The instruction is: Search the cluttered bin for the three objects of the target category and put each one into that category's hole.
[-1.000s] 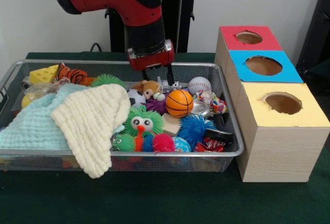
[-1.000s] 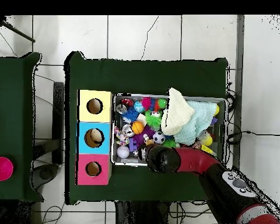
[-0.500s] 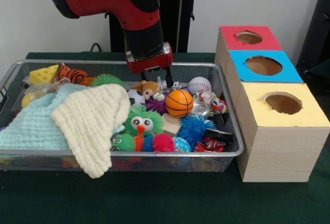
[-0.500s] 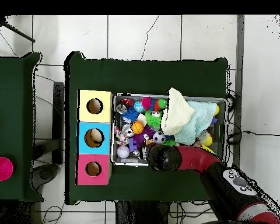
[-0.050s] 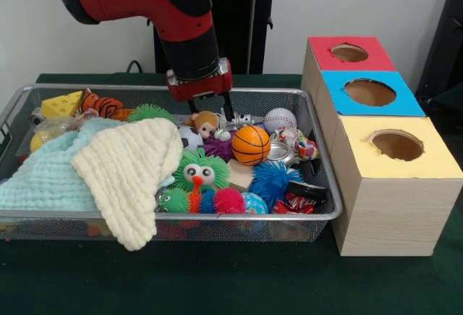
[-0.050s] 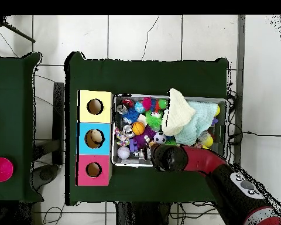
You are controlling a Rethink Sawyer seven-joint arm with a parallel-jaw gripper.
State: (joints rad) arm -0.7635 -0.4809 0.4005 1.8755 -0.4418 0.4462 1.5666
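Silver wire mesh forms the one long bin [image 5: 43, 94] on the dark green table [image 5: 217, 279], and it is crammed with toys. Three wooden boxes stand in a row at the bin's 3 o'clock side in the front view, each with one round hole: one red-topped box [image 5: 346, 53], one blue-topped box [image 5: 369, 92] and one yellow-topped box [image 5: 398, 148]. Three sport balls show in the pile: one orange basketball [image 5: 252, 145], one white baseball with red stitching [image 5: 279, 119] at its 1 o'clock, and one black-and-white soccer ball [image 5: 190, 137] at its 9 o'clock. Two cloths cover the bin's 9 o'clock half, one cream waffle-weave cloth [image 5: 130, 166] lying over one pale blue cloth [image 5: 47, 174]. One green spiky toy with googly eyes [image 5: 199, 171], one blue spiky ball [image 5: 275, 179] and one yellow cheese-wedge toy [image 5: 61, 103] are also there. The red and black arm's gripper [image 5: 210, 106] hangs with its two fingers apart and empty, just above one small brown plush monkey [image 5: 203, 122] near the bin's far rim.
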